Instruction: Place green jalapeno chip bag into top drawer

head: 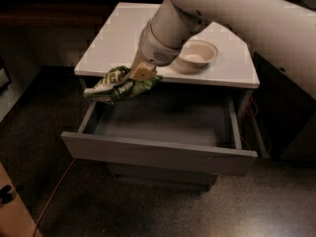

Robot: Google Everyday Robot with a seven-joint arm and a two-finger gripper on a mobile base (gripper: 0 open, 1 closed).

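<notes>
The green jalapeno chip bag (117, 86) is dark green with pale lettering and hangs in the air, held by my gripper (141, 73), which is shut on its right end. The bag is off the white cabinet top (123, 38) and hovers over the left rear part of the open top drawer (163, 122). The drawer is pulled out toward the camera, and its grey inside shows nothing in it. My white arm comes down from the upper right.
A beige round bowl (197, 55) stands on the cabinet top right of the gripper, partly behind my arm. The drawer's grey front panel (158, 154) juts toward the camera. An orange cable (54, 191) runs over the dark floor at lower left.
</notes>
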